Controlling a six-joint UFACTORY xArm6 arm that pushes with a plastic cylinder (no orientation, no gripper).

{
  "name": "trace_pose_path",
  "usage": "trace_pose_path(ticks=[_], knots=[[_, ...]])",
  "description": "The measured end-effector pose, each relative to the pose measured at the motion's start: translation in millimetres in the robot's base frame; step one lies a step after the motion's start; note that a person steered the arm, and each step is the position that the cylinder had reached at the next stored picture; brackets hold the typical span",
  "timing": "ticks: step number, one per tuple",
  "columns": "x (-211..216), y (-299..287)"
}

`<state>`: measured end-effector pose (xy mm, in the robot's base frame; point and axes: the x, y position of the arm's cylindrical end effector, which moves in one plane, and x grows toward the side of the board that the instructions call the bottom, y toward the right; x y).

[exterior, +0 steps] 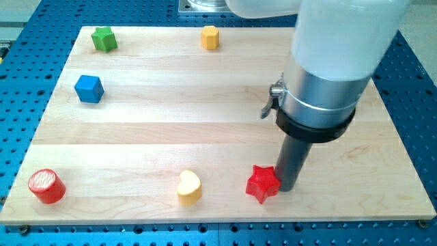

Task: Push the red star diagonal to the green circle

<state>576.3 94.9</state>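
Camera view. The red star (263, 183) lies flat on the wooden board (225, 102), near the view's bottom edge and right of centre. It is a small, glossy, star-shaped block with short blunt points. My tip (285, 189) stands at the star's right side, touching it or just beside it; the exact contact cannot be resolved. The arm carries no claw, only the dark straight rod, so there is no spread or pinching state to report.

The board is pale, smooth wood made of long planks with visible grain, resting on a blue perforated table (416, 102). Above the rod sit a black collar, a metal band and a white housing, which cover part of the board's right half.

Other blocks: a yellow heart-like block (189, 186) left of the star, near it along the bottom edge; a red cylinder (46, 186) at bottom left; a blue cube (89, 89) at left; a green star-like block (104, 39) at top left; a yellow hexagonal block (210, 37) at top centre. No green circle can be identified.
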Motion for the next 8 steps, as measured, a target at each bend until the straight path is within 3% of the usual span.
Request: trace_pose_path(ticks=[2, 3, 4, 5, 6, 8], knots=[[-16.6, -7.8], [8.7, 18.6], [39.2, -12.1], [31.3, -66.2], [-18.2, -70.6], [14.2, -60.3]])
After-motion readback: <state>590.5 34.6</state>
